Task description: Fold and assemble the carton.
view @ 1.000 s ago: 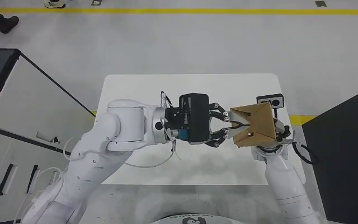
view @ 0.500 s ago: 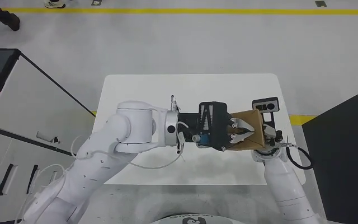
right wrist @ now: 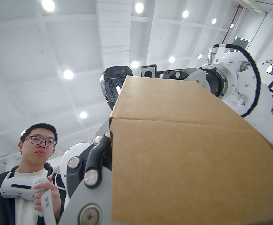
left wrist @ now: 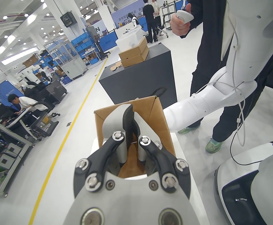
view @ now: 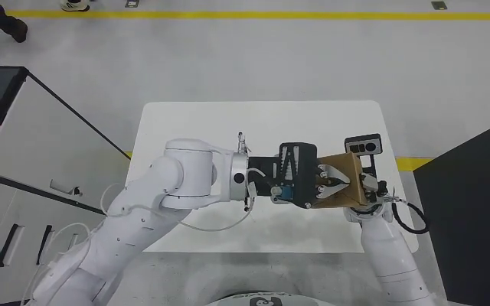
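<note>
Left gripper [left wrist: 130, 113] now deeper inside carton [left wrist: 159, 119]

**Room inventory, items apart from the work piece**

1. White tabletop [view: 191, 122], rectangular with rounded corners, on a pale grey floor.
2. Yellow floor line [view: 245, 14], running straight across the floor at 12 o'clock from the tabletop.
3. A short yellow strip [view: 414, 162] at 3 o'clock.
4. Black cabinet [view: 459, 218], at 3 to 4 o'clock, just off the tabletop corner.
5. Grey cabinet with dark edging [view: 38, 145], at 9 o'clock.
6. Two brown boxes [left wrist: 134, 53], closed and stacked on a black cabinet top, with flat cardboard scrap [left wrist: 116, 66] beside them.
7. Blue storage racks [left wrist: 83, 45], far back in the hall.
8. Hanging monitor [left wrist: 68, 19].
9. Round ceiling lamps [right wrist: 68, 74], lit.
</note>
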Controlling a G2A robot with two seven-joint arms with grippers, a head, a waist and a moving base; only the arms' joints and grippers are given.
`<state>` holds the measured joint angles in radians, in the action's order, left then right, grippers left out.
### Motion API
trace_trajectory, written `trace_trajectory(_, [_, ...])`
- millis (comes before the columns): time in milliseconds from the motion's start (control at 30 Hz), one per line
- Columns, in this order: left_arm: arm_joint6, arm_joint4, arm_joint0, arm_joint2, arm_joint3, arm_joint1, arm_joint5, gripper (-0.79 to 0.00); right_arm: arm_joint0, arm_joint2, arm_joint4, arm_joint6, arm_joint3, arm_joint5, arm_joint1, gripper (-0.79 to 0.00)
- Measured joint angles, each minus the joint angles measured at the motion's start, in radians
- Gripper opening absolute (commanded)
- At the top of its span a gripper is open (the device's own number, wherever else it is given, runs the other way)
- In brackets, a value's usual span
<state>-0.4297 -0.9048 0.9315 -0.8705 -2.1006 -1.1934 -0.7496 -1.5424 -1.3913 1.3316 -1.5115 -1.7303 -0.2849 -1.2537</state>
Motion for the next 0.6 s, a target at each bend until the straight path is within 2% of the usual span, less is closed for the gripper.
trace_trajectory(300, [-0.001,0.002,-0.006,-0.003,-0.008,-0.002,0.01,-0.785,-0.013,-0.008,-0.006,-0.003,-0.01,0.003,-0.003,-0.785])
trace_trajectory(600, [0.016,0.011,0.01,-0.069,-0.051,0.005,0.038,-0.785,-0.029,-0.036,0.002,-0.025,0.0,0.006,-0.004,-0.785])
